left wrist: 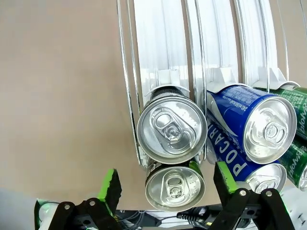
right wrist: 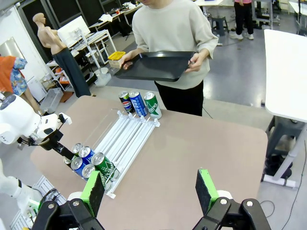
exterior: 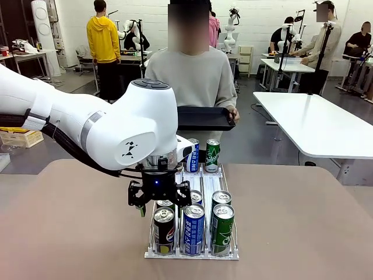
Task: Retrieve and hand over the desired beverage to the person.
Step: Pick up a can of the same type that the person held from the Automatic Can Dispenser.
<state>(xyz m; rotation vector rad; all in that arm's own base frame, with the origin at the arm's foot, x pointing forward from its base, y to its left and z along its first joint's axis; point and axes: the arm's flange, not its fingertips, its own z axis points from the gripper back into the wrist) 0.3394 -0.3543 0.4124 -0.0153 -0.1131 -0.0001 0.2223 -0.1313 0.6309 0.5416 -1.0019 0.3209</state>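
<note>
**Left gripper (exterior: 162,205) open over the can rack (exterior: 205,181), with the person (exterior: 192,76) standing at the far side holding a tray (exterior: 201,118).**

The brown table (exterior: 303,221) carries a white three-lane rack near its middle, running from near to far. The person at the far edge holds the black tray level in both hands. The white left arm (exterior: 116,128) reaches in from the left with its gripper pointing down. Its jaws are spread, with a green pad on either side of the left lane above the dark can (exterior: 164,230) at the near end, and they are not closed on it. To the right of that can stand a blue can (exterior: 193,228) and a green can (exterior: 222,228), with more cans behind them. Three far cans (right wrist: 139,103) stand at the rack's far end. The right gripper (right wrist: 149,188) hangs well above the table's right side, jaws wide apart and holding nothing.
</note>
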